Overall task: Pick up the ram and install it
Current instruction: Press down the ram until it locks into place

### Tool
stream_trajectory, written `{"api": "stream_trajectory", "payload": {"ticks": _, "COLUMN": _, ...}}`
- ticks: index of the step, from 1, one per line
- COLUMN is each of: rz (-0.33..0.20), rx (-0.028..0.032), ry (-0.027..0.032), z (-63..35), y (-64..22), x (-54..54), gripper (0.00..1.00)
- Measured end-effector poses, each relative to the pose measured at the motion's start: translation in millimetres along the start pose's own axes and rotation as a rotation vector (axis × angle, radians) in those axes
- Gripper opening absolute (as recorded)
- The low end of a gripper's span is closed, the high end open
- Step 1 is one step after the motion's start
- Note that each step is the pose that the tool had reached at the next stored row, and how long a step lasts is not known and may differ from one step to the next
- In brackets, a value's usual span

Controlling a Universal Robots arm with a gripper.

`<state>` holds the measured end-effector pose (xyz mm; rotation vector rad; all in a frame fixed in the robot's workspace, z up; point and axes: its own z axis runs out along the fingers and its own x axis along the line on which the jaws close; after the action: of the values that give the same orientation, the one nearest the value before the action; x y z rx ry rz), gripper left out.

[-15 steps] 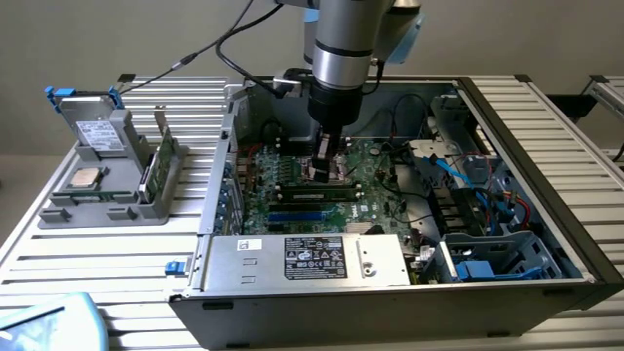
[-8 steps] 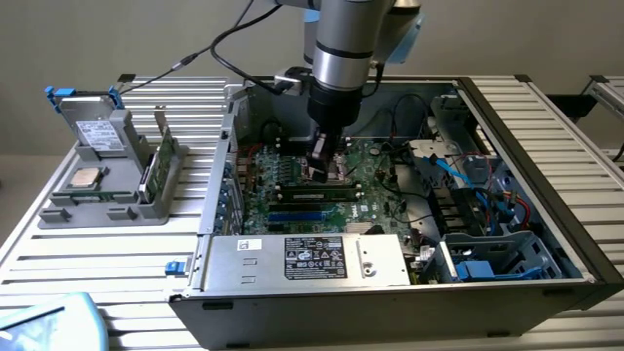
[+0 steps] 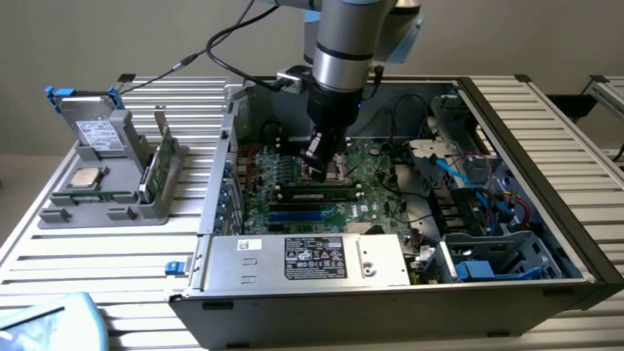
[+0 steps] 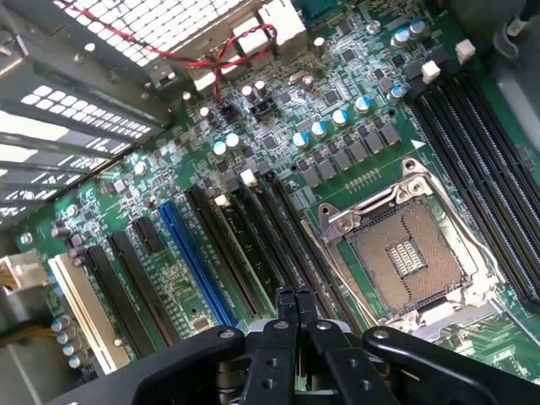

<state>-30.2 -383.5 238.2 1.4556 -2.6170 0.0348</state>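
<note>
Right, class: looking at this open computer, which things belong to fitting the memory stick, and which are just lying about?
Part of the job:
- memory stick, in the slots under the hand
- hand, shut
- memory slots

Just lying about:
- processor chip, green card and drive, all on the grey rack
- power box

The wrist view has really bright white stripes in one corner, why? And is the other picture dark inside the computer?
Wrist view: light pours through the metal vent grille and washes its slots out white, while the motherboard stays evenly lit and the closed gripper looks dark. Exterior view: the computer case is shadowy inside, the arm carries a soft sheen, and the table is bright.
</note>
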Motion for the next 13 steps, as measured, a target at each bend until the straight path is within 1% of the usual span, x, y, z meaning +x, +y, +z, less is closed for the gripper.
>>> {"api": "stream_trajectory", "payload": {"ticks": 8, "rz": 0.137, "rx": -0.0192, "ry": -0.0071, "z": 1.3, "y": -0.1, "x": -0.2, "gripper": 0.1}}
{"api": "stream_trajectory", "payload": {"ticks": 11, "rz": 0.183, "rx": -0.0247, "ry": -0.0103, "z": 1.9, "y": -0.1, "x": -0.3, "gripper": 0.1}}
{"api": "stream_trajectory", "payload": {"ticks": 13, "rz": 0.211, "rx": -0.0265, "ry": -0.0128, "z": 2.0, "y": -0.1, "x": -0.2, "gripper": 0.1}}
